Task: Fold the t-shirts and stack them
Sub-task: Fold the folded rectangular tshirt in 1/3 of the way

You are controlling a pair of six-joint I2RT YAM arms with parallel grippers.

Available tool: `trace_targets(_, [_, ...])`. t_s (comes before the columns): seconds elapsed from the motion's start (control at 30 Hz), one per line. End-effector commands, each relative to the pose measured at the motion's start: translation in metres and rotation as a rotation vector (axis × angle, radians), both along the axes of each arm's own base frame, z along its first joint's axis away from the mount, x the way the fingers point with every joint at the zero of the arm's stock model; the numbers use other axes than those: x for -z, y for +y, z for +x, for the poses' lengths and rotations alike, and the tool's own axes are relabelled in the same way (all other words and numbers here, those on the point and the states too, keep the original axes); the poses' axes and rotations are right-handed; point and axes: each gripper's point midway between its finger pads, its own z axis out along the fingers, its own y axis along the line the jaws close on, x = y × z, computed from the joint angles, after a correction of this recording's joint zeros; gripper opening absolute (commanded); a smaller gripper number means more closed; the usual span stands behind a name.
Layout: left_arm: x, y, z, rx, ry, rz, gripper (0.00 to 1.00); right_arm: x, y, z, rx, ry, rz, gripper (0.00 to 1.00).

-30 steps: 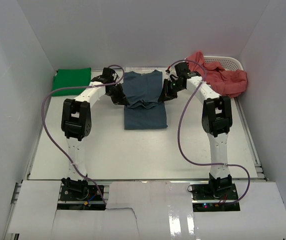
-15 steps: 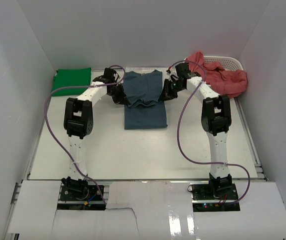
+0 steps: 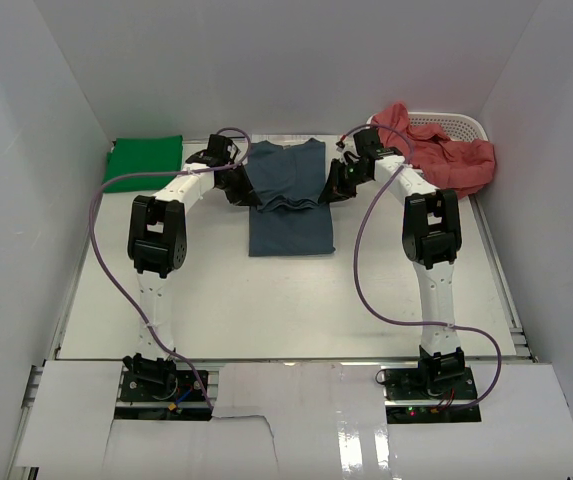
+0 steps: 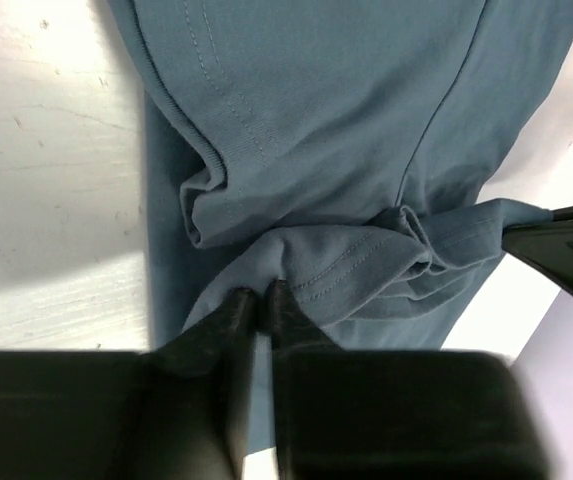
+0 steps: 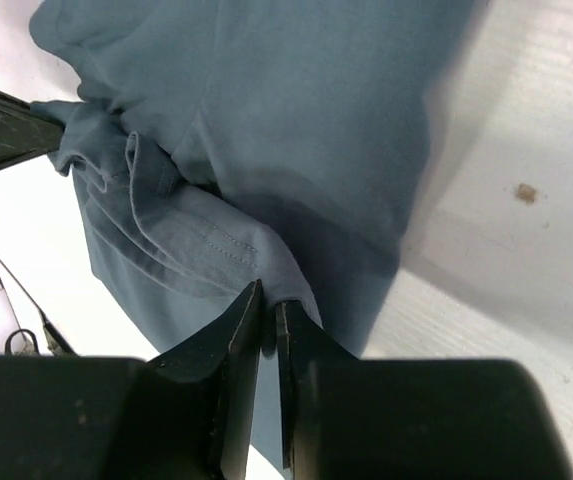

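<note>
Seen from above, the slate blue soft cotton t-shirt [image 3: 288, 200] lies flat toward 12 o'clock on the matte white table [image 3: 266, 300]. It forms a long narrow rectangle with its neckline at the far end. A rumpled ridge of doubled cloth runs across its middle, crinkled into small soft pleats. A hem with two rows of fine stitching curls along that ridge.

The left gripper [image 4: 256, 292] sits at the 9 o'clock end of the ridge. Its black, hard, wedge-shaped fingers [image 4: 234, 320] stand only a thin slit apart, with the stitched hem lying right at their tips. I cannot tell whether cloth is nipped between them or let go.

The right gripper [image 5: 268, 292] mirrors it at the 3 o'clock end. Its fingers [image 5: 301, 330] are likewise a hair apart, with a flap of hem draped against one tip. Grip or release is again unclear.

A bright green t-shirt [image 3: 144, 156], folded into a neat flat pad, rests at 10 o'clock near the wall, well apart from the blue one. At 2 o'clock, salmon red t-shirts [image 3: 446, 155] sprawl in a loose crumpled heap over the rim of a white perforated plastic basket [image 3: 461, 123]. Glossy purple cables [image 3: 101, 215] loop out from both white arms.
</note>
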Motion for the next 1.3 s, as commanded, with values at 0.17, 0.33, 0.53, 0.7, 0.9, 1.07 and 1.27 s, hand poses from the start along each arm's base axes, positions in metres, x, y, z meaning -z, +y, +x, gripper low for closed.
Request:
trace_targets(0.17, [-0.047,0.007,0.020,-0.050,-0.144,-0.001,0.58,-0.043,0.001,0.029,0.037,-0.154,0.042,0.36])
trace_targets(0.33, [-0.063,0.013,0.027,-0.100,-0.222,-0.001,0.71,-0.065,0.002,0.040,0.064,-0.212,0.064,0.42])
trace_targets(0.53, [-0.105,0.019,0.036,-0.150,-0.346,-0.008,0.71,-0.097,0.000,0.049,0.106,-0.320,0.087,0.43])
trace_targets(0.7, [-0.154,0.028,0.037,-0.161,-0.481,0.023,0.72,-0.106,-0.011,0.038,0.143,-0.384,0.071,0.50])
trace_targets(0.9, [-0.169,0.030,-0.004,-0.059,-0.537,0.020,0.73,-0.073,-0.017,-0.015,0.080,-0.278,0.058,0.78])
trace_targets(1.07, [-0.097,0.036,-0.066,-0.005,-0.386,0.037,0.73,-0.033,-0.027,-0.069,0.051,-0.143,0.047,0.78])
trace_targets(1.27, [-0.042,0.041,-0.126,0.002,-0.279,0.021,0.73,-0.002,-0.035,-0.113,0.050,-0.063,0.041,0.79])
